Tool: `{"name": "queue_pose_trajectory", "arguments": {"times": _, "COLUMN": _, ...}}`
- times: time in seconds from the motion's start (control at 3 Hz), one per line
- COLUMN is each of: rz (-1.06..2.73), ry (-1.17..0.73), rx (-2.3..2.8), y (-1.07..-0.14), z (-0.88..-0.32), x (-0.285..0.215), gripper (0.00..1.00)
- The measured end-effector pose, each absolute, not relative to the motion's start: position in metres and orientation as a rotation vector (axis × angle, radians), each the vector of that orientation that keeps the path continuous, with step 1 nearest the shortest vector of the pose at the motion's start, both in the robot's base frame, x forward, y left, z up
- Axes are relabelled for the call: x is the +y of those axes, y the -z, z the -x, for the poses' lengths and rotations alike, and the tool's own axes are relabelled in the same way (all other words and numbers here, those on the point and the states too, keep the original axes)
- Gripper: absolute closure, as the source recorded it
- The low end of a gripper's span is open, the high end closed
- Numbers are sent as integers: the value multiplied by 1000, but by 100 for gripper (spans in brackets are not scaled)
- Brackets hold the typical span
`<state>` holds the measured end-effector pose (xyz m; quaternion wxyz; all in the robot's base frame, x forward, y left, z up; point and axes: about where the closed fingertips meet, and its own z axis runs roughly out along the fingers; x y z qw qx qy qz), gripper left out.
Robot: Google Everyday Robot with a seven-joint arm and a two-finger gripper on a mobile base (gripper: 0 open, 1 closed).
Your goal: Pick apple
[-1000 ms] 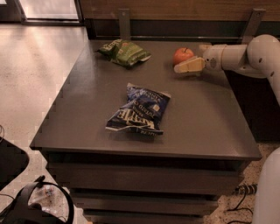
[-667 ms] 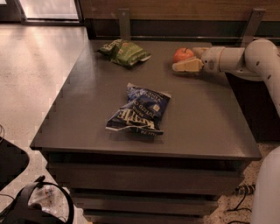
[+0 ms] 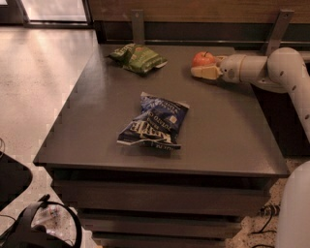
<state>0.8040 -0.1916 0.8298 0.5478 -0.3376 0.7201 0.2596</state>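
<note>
Presently the gripper [image 3: 207, 71] sits low against the apple [image 3: 203, 59] on the table [image 3: 232, 131], aligned for a side grasp; whether it grips cannot be told.

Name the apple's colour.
The apple is red-orange, clearest in the camera view; the gripper is beside it.

All I'm seeing is a dark gray table [image 3: 97, 121] on a pale glossy floor [image 3: 38, 72], with a wood-panelled wall [image 3: 193, 8] behind the table and a bright doorway [image 3: 53, 9] past its far-left corner.

Two chip bags [image 3: 138, 58] [image 3: 154, 121], one apple [image 3: 203, 58], one claw [image 3: 203, 70] beside the apple.
</note>
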Motion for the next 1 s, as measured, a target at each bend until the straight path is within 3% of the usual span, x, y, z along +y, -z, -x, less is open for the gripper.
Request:
{"name": "queue_pose_trajectory", "arguments": {"times": 0.33, "rz": 803, "ry": -620, "rx": 1706, "y": -829, "z": -805, "x": -188, "gripper": 88}}
{"name": "queue_pose_trajectory", "arguments": {"times": 0.67, "rz": 806, "ry": -624, "rx": 1706, "y": -827, "z": -805, "x": -185, "gripper": 100}}
{"name": "queue_pose_trajectory", "arguments": {"times": 1.0, "rz": 807, "ry": -624, "rx": 1704, "y": -829, "z": -806, "x": -184, "gripper": 100}}
